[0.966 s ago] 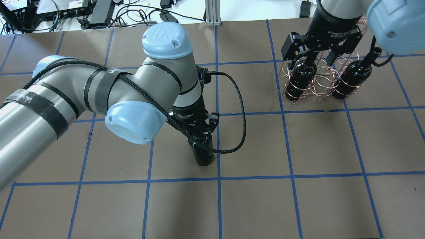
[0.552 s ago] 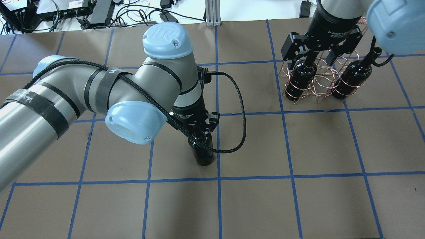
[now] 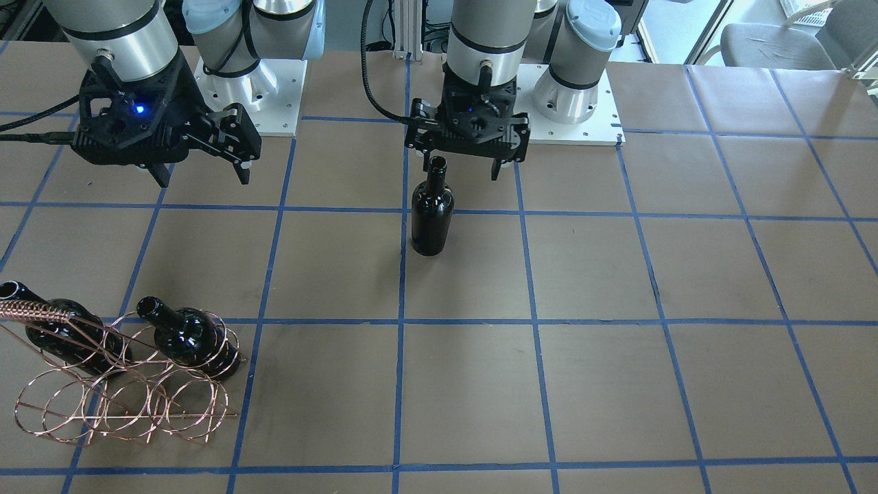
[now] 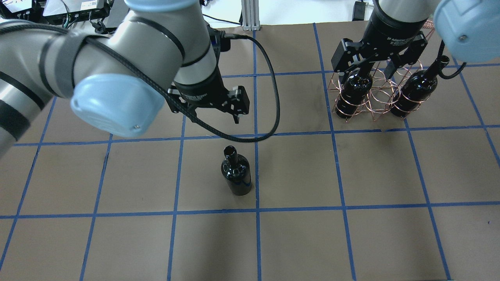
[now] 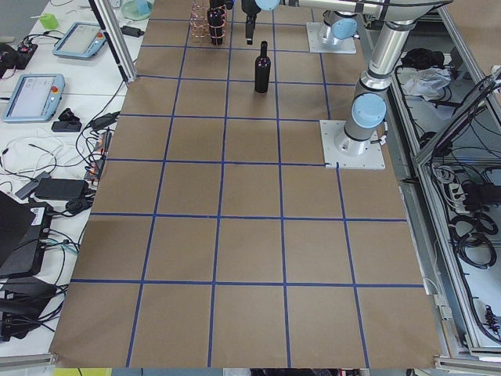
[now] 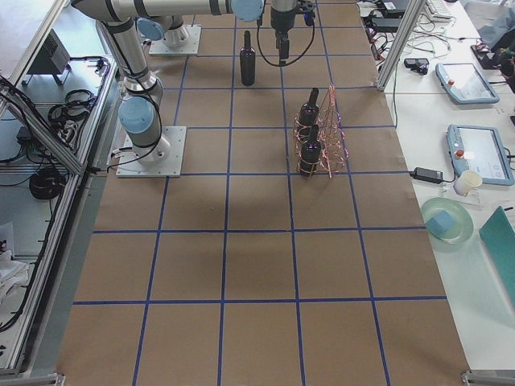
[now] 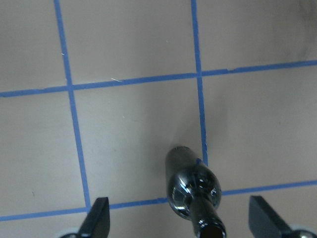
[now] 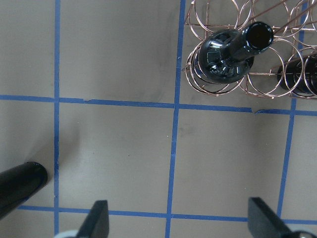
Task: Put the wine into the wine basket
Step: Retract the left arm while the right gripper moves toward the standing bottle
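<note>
One dark wine bottle (image 4: 236, 175) stands upright and free on the table's middle, also in the front view (image 3: 432, 213) and the left wrist view (image 7: 193, 191). My left gripper (image 4: 211, 115) is open and empty, raised above the bottle's neck, with its fingers (image 7: 99, 218) wide on both sides. The copper wire wine basket (image 4: 377, 97) stands at the far right and holds two more bottles (image 4: 353, 91) (image 4: 416, 91). My right gripper (image 4: 367, 72) is open and empty above the bare table beside the basket.
The table is brown paper with a blue tape grid. The basket's middle loops (image 3: 123, 401) are unfilled, between its two bottles. The two arm bases (image 3: 576, 103) stand at the robot's edge. Cables and electronics (image 4: 78, 11) lie beyond the table's far edge.
My left gripper, which was down at the standing bottle's neck, has risen clear of it and is now open. The bottle stays in place. The right arm has not moved.
</note>
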Motion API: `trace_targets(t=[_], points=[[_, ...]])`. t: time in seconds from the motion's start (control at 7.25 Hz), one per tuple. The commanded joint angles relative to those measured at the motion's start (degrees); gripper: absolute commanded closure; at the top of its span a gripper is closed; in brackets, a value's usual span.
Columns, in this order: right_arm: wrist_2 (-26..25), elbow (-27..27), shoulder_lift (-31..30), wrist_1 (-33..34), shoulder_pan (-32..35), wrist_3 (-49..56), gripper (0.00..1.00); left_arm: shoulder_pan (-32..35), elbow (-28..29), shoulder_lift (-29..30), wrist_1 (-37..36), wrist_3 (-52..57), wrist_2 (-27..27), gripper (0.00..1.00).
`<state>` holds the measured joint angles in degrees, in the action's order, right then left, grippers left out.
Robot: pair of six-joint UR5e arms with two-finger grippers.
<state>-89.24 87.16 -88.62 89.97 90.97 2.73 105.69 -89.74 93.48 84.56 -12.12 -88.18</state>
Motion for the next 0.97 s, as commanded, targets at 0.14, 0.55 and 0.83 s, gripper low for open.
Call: trace_targets(t=[0.14,0.55,0.83], points=[[4.9,-0.4,-2.1,-0.2,0.9,-1.7,0.0,-14.6,3.6,-0.1,0.9,8.1,1.8,0.0],[2.2,-5.0,1.4,2.5,12.4,-15.2,0.0,-26.5,5.5,-0.8,0.6,13.4,3.2,0.0],[-2.4,-6.6,5.8,6.9,22.5,-27.6,0.0,-30.0,6.7,-1.0,2.9,14.4,2.6,0.0]])
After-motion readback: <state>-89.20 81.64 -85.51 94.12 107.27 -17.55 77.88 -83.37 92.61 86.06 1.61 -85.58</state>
